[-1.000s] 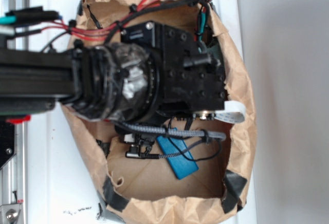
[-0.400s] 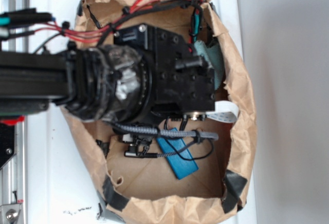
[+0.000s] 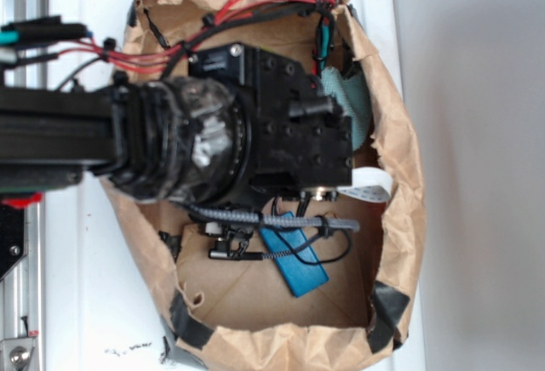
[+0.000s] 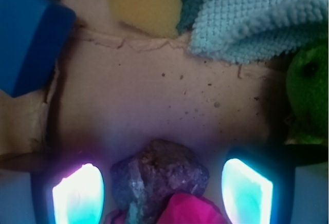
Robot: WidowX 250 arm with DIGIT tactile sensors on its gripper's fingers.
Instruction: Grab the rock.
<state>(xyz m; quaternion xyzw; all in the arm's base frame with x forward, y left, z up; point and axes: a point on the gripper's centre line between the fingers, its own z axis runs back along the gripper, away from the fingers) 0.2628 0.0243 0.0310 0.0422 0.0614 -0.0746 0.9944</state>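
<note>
In the wrist view the rock (image 4: 157,175), a rough brown-grey lump, lies on the cardboard floor between my two glowing fingertips (image 4: 78,196). My gripper (image 4: 162,193) is open, with a gap on each side of the rock. A bright red-pink cloth wad (image 4: 187,211) overlaps the rock's near edge. In the exterior view the black wrist block (image 3: 289,133) hangs over the bag and hides the rock and the fingers.
A blue block (image 4: 28,34) (image 3: 294,265) lies at left, a yellow sponge (image 4: 144,3) at top. A teal knitted cloth (image 4: 252,18) (image 3: 345,94) lies at top right, a green plush toy (image 4: 308,90) at right. Brown paper bag walls (image 3: 400,158) surround everything.
The arm has drawn back to the left inside the bag, uncovering the teal cloth at the right. The blue block has not moved.
</note>
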